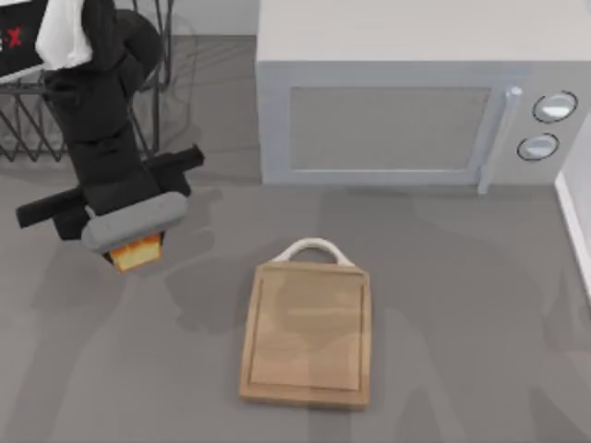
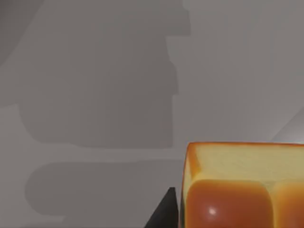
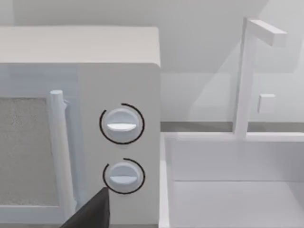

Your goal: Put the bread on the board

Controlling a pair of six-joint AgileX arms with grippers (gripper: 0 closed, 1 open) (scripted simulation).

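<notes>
Left gripper sits over the left part of the table, fingers clamped on the bread, which pokes out beneath the grey gripper body as an orange-yellow chunk. From the left wrist camera the bread shows a pale yellow face above a browner crust, with one dark fingertip just beside it and bare grey tabletop behind. Board lies flat near the table's middle, well to the right of the held bread, its white loop handle pointing to the far side toward the microwave. A wire rack stands at far left behind the left arm. Right wrist camera faces the microwave dials.
</notes>
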